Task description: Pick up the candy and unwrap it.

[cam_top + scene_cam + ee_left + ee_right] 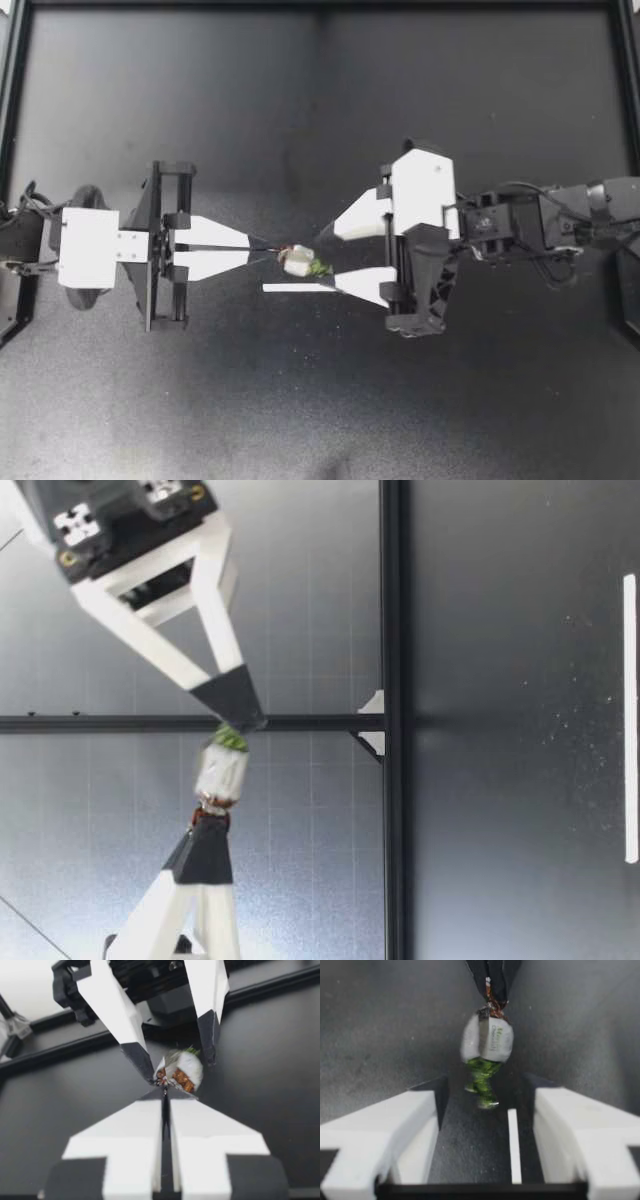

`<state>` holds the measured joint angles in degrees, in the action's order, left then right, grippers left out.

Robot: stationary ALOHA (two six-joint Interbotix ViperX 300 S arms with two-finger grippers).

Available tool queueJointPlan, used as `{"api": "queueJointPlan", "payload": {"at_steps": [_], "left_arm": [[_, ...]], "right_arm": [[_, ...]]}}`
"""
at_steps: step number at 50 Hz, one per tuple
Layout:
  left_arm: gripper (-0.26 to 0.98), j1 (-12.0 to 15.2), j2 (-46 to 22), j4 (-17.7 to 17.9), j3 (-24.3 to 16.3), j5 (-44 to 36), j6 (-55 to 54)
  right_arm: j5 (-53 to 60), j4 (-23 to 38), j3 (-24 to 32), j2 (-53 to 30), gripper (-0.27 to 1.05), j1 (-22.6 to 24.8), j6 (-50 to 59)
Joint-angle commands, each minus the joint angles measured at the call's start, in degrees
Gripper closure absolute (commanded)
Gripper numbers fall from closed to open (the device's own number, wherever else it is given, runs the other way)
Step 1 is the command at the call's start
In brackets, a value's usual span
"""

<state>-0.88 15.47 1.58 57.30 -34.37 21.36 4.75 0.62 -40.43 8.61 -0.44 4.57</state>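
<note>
From above, my left gripper point(262, 247) was pinched shut on one twisted end of the candy point(297, 260), while my right gripper point(330, 258) stood open around the other end. Only the right wrist view showed the green twist point(481, 1072) hanging free between those spread fingers, touching neither. The low view alone showed the candy lifted above the table point(300, 100); there the right gripper's dark tips overlapped the green end, hiding any gap. The surface was dark and matt, edged by a black frame point(320, 5), with a pale gridded backdrop point(300, 860) behind
</note>
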Motion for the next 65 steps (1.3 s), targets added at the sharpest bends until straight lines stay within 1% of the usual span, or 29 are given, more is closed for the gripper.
{"api": "queueJointPlan", "payload": {"at_steps": [1, 10, 13, 19, 33, 55, 57, 60, 65], "left_arm": [[0.88, 0.18, 1.23, -0.09, -0.44, 0.00, 1.49], [0.88, 0.18, 1.85, -0.09, -0.70, 1.23, 4.57], [0.88, 0.18, 2.02, -0.09, -0.79, 1.41, 4.92], [0.88, 0.18, 2.11, -0.18, -0.88, 1.58, 4.92], [0.88, 0.18, 2.20, -0.18, -0.97, 1.58, 5.01], [0.88, 0.09, 2.20, -0.18, -1.05, 1.49, 5.01], [0.88, 0.18, 2.20, -0.18, -1.05, 1.49, 5.01], [0.88, 0.18, 2.20, -0.18, -0.97, 1.49, 5.01], [0.88, 0.09, 2.29, -0.18, -0.97, 1.49, 5.01]], "right_arm": [[5.45, -0.35, -0.62, 1.85, 0.18, -0.35, 0.62], [16.08, -1.14, -3.08, 2.99, 0.18, -1.23, 4.48], [19.78, -1.14, -3.34, 2.46, 0.18, -1.41, 6.33], [23.29, -1.05, -2.99, 1.05, 0.18, -1.32, 8.79], [23.64, -0.79, -1.05, -2.81, 0.19, -1.32, 11.60], [21.88, -0.70, -0.70, -4.04, 0.22, -1.41, 16.26], [21.88, -0.70, -0.70, -4.22, 0.24, -1.41, 16.44], [21.80, -0.70, -0.70, -4.39, 0.30, -1.32, 16.70], [21.80, -0.70, -0.70, -4.39, 0.43, -1.32, 16.70]]}}
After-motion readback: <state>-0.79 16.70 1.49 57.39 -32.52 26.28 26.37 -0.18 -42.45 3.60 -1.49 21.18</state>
